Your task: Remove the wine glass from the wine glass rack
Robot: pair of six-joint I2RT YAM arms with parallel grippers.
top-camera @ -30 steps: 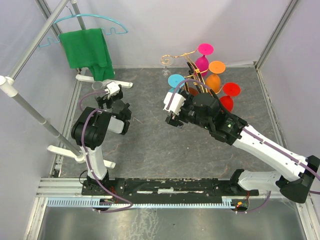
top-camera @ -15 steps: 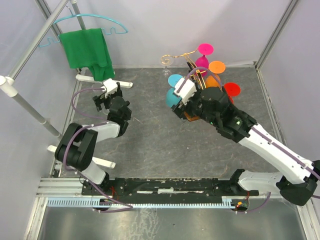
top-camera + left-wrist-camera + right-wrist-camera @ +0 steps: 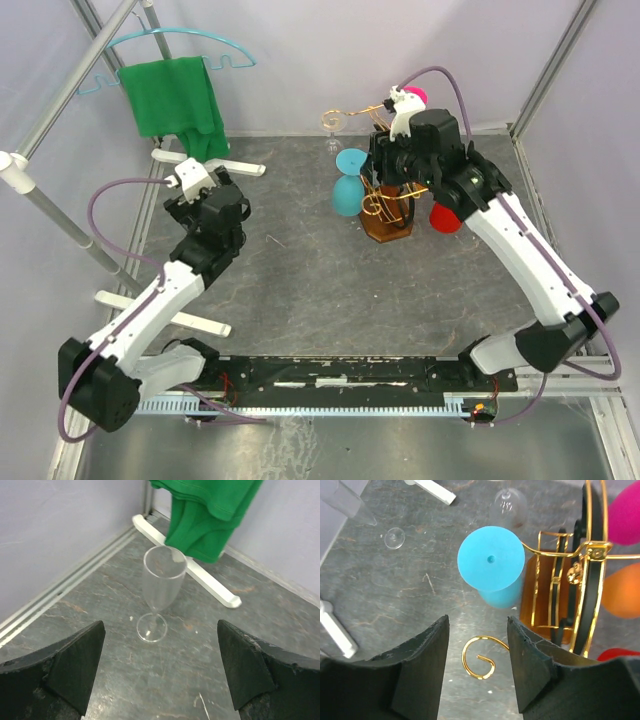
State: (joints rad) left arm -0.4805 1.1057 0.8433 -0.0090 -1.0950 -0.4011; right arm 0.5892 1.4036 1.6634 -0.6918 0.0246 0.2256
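Left tool point(image 3: 159, 630): released, fingers spread wide, nothing between them. It faces a clear flute point(image 3: 161, 580) standing upright near the left edge of the bench point(image 3: 300, 280), in front of a hanging green cloth point(image 3: 210, 515). It is well apart from the rack and appears idle for this step.

Wine glass rack point(image 3: 390, 222): stands toward the far right of the bench. The turquoise wine glass point(image 3: 491, 559) hangs on its left side, foot up and bowl down, carried by a gold wire arm; removal probably means sliding it outward.

Right tool point(image 3: 477, 620): hovers above the rack, pointing left and slightly down, fingers partly apart, grasping nothing, lined up on the turquoise foot, likely for closing.
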